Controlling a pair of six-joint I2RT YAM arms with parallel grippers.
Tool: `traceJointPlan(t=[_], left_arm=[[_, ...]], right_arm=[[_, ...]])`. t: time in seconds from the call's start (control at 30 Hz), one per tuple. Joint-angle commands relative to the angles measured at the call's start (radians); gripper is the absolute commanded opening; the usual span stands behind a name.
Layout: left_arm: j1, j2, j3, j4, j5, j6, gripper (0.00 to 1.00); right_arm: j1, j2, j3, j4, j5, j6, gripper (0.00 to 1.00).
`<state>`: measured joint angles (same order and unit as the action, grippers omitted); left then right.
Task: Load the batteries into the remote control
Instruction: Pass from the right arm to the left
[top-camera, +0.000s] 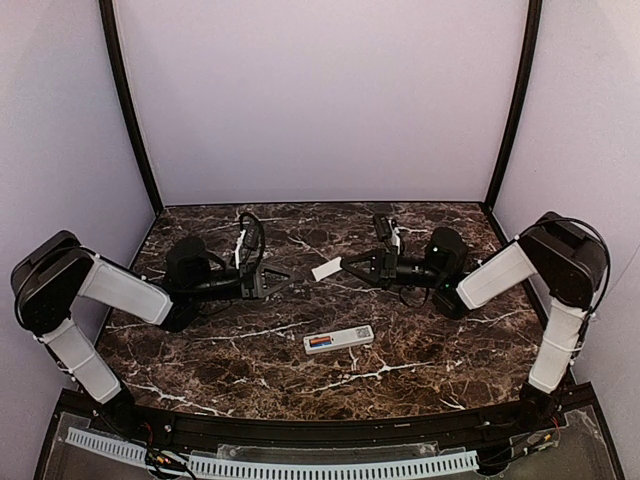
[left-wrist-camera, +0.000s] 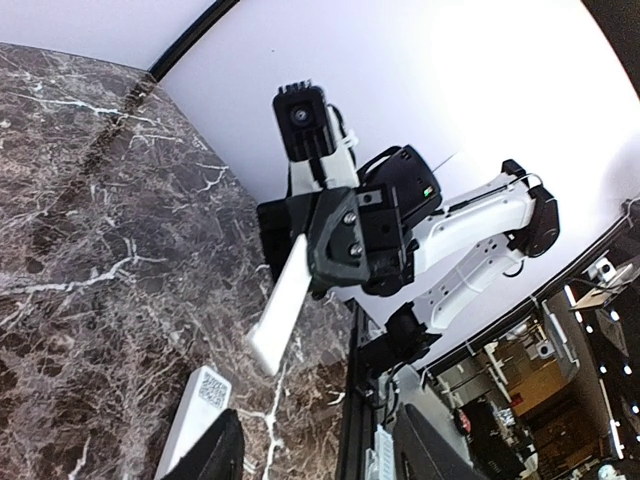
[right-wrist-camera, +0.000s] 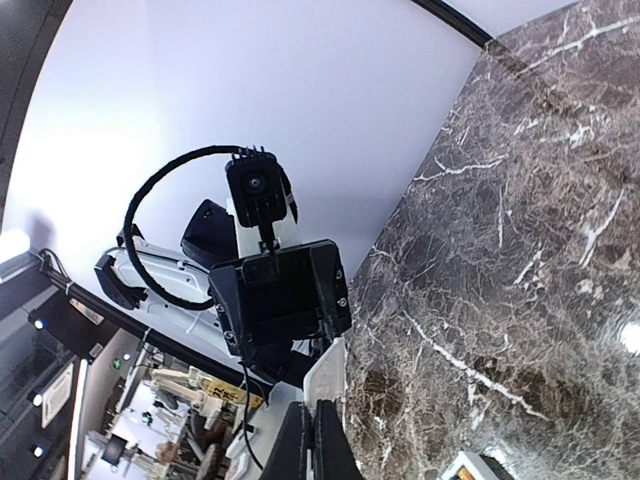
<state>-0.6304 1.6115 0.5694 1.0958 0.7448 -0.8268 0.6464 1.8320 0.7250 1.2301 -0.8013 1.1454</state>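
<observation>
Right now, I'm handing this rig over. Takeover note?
Left gripper: open, empty.
Right gripper: shut on the cover, held above the table.
Remote: lying flat on the table, back up, nearer the bases than both grippers.
Batteries: blue and orange, look seated in the remote's open bay.
Done: batteries appear loaded.
Left: check seating; the cover is not yet on.

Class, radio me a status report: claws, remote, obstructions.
Left claw open, empty. Right claw shut on white cover. Remote control lying flat, batteries showing in its uncovered bay. Nothing atop it.
</observation>
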Motion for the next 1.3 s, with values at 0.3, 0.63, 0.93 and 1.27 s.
traceJointPlan(t=[0.3, 0.63, 0.93, 1.27], left_arm=[[-0.038, 0.098, 0.018, 0.243, -0.018, -0.176, 0.44], [-0.064, -0.160, 0.073, -0.463, -0.176, 0.347, 0.63], [-0.161, -0.317, 0.183, -0.883, -0.453, 0.973, 0.84], [-0.277, -0.218, 0.314, -1.021, -0.667, 1.246, 0.73]], right_arm=[[0.048, 0.033, 0.030, 0.295, 0.011, 0.108, 0.00], [0.050, -0.023, 0.016, 0.102, 0.053, 0.038, 0.00], [0.071, -0.006, 0.011, 0.105, 0.072, 0.069, 0.00], [0.093, 0.022, -0.012, 0.144, 0.095, 0.118, 0.00]])
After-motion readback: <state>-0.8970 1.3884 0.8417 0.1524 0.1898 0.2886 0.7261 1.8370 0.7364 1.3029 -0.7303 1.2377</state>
